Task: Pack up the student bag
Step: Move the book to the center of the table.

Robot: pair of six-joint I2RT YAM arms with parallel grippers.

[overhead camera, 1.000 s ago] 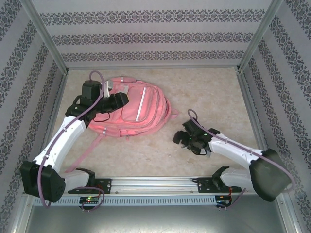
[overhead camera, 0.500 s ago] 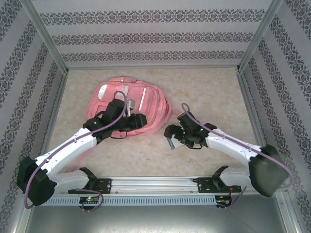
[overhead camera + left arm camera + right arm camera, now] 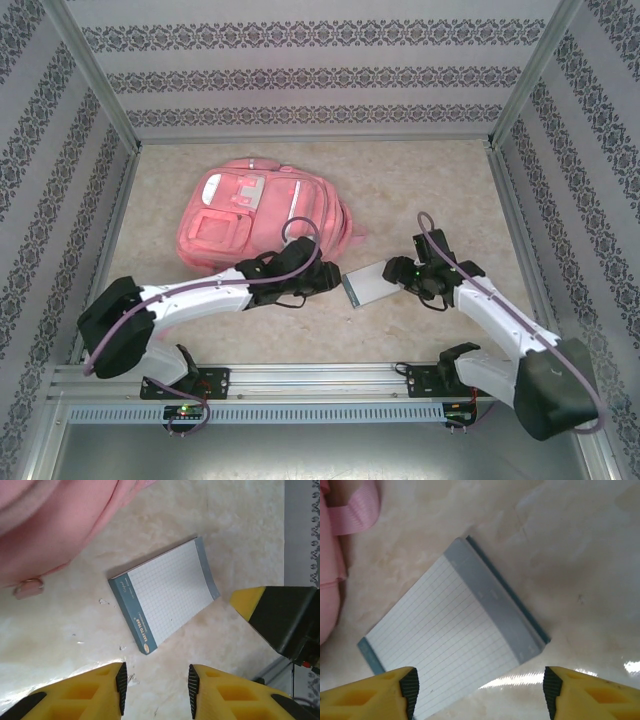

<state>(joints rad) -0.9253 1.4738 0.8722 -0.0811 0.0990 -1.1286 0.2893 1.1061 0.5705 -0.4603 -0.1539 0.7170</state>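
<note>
The student bag (image 3: 255,215), a large pink backpack, lies flat at the back left of the table; its pink fabric also edges the left wrist view (image 3: 50,525). A ruled notepad (image 3: 368,286) with a grey-blue binding strip lies flat on the table just right of the bag. My left gripper (image 3: 328,277) hovers at the pad's left end, open, with bare table between its fingers (image 3: 156,687). My right gripper (image 3: 406,275) is at the pad's right end, open wide (image 3: 480,692), with the pad's (image 3: 445,635) near corner reaching in beside its left finger.
A pink strap (image 3: 355,505) of the bag lies close to the pad's far corner. Patterned walls and metal posts (image 3: 510,200) enclose the table on three sides. The metal rail (image 3: 320,380) with the arm bases runs along the near edge.
My left arm swung off the bag, down and right to the pad's left end. My right gripper moved back to the right and stands over the pad lying flat on the table.
</note>
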